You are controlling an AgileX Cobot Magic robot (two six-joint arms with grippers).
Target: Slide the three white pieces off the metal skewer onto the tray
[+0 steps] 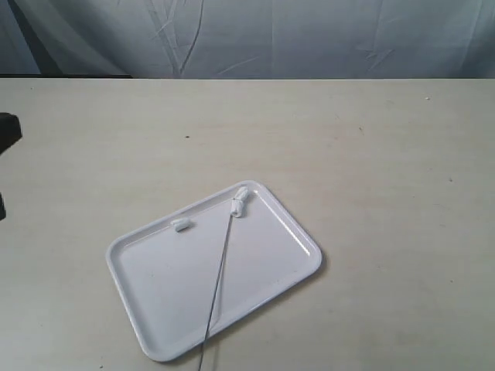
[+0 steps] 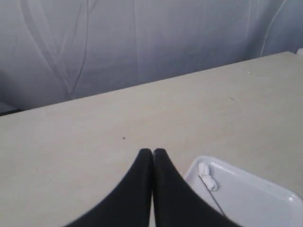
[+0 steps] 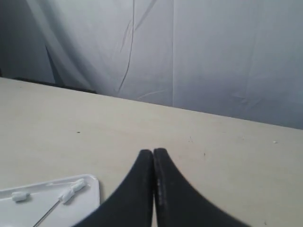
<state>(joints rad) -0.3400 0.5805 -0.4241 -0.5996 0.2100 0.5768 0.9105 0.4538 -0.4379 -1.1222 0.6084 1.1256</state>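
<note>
Tray (image 1: pixel 155 301): white, glossy, low-rimmed, lying askew on the beige table (image 1: pixel 371 154). Metal skewer (image 1: pixel 220 274): thin grey rod lying across it, near end overhanging the rim. Two white pieces (image 1: pixel 240 201) are sitting at its far end; a third white piece (image 1: pixel 182 226) is lying apart by the far rim. Left pincer (image 2: pixel 152 153), right pincer (image 3: pixel 153 152): both closed, holding nothing. Creased grey cloth (image 1: pixel 309 39) is hanging behind.

**No writing to read in any view**

No letter, number, brand or sign can be read in the three views. The flat white rectangular glossy tray (image 1: pixel 166 290) has a plain surface, and so does the thin grey metal skewer (image 1: pixel 221 274). The pale beige table (image 1: pixel 387 154) and the grey cloth backdrop (image 1: pixel 309 39) also carry no marking that can be read.
</note>
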